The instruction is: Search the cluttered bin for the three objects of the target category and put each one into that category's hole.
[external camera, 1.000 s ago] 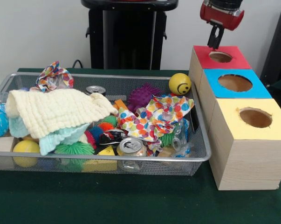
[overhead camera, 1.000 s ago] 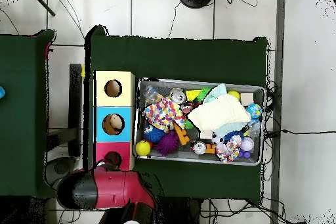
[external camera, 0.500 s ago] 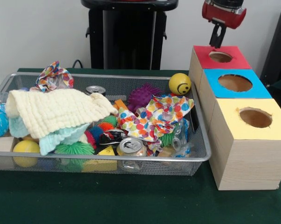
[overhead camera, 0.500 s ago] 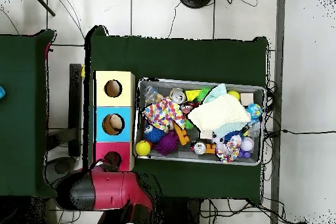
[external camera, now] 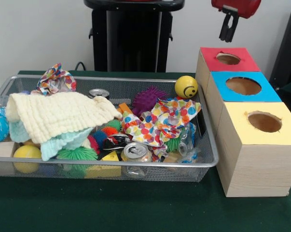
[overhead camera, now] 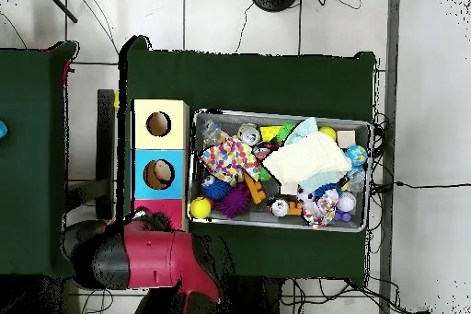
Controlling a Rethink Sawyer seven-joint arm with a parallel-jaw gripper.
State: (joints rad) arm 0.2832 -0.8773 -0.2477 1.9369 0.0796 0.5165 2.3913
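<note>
Three wooden boxes stand in a row right of the wire mesh bin (external camera: pixel 205 145) in the front view: red-topped box (external camera: pixel 228 59) farthest, blue-topped box (external camera: pixel 242 86) in the middle, yellow-topped box (external camera: pixel 261 122) nearest. The black gripper (external camera: pixel 228 30) hangs above the red-topped box, holding nothing; whether it is spread cannot be told. A yellow smiley ball (external camera: pixel 186 86) lies at the bin's far right corner, a cream knitted cloth (external camera: pixel 58 113) at the left.

From overhead, the red arm (overhead camera: pixel 147 257) covers the red-topped box.
</note>
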